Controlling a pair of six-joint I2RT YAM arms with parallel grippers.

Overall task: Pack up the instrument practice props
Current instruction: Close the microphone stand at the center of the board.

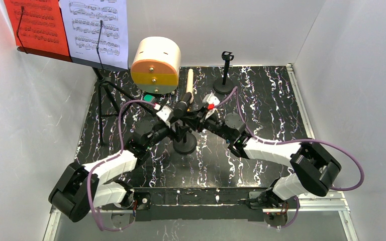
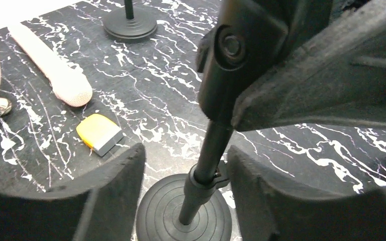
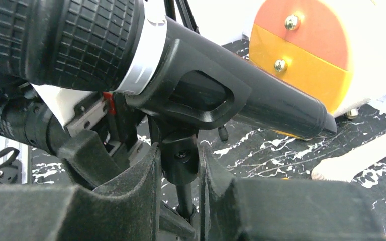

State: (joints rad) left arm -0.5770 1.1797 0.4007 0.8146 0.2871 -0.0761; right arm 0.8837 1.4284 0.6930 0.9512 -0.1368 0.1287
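Observation:
A black microphone [image 3: 105, 50] lies in the clip of the middle mic holder [image 1: 184, 143]. My right gripper [image 3: 178, 150] is shut on that holder's swivel joint [image 3: 180, 163], just under the clip. Low down, my left gripper [image 2: 185, 150] is open, one finger on each side of the holder's pole [image 2: 212, 153], above its round base [image 2: 166, 213]. A cream microphone [image 1: 190, 83] lies on the table behind. Another mic holder [image 1: 224, 75] stands at the back. At the back left, the black music rack [image 1: 100, 75] carries a red page [image 1: 35, 22] and a white page [image 1: 98, 25].
A cream round case [image 1: 156, 65] with an orange, yellow and pale grey face stands at the back centre. By it lie a small green block [image 1: 149, 97] and a small yellow block [image 2: 99, 133]. White walls enclose the black marbled table [image 1: 271, 100].

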